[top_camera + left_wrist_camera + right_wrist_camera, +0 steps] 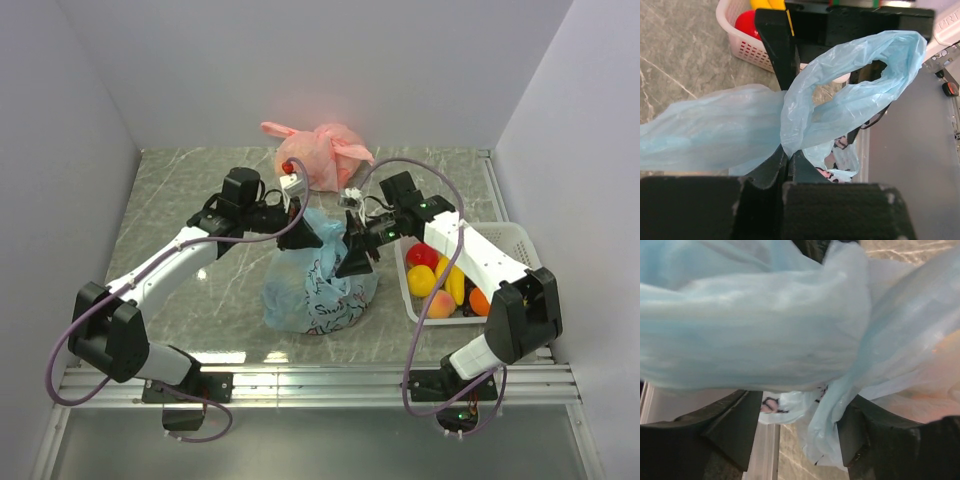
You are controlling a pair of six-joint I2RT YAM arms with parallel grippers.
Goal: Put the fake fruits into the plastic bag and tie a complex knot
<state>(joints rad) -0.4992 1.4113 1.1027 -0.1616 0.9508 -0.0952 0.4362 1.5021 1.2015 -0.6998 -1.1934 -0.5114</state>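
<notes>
My left claw (788, 162) was pinched shut on a twisted handle of the light-blue plastic bag (318, 290), which stood at the middle of the surface (190, 190). My right claw (800, 415) was parted, with bag film hanging loose between its fingers. The fake fruits (437, 278) lay in a white basket (515, 240) at the bag's three o'clock.

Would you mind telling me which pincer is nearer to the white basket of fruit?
Right. The right pincer is just beside the basket, at the blue bag; the left pincer is farther off, on the bag's other side.
</notes>
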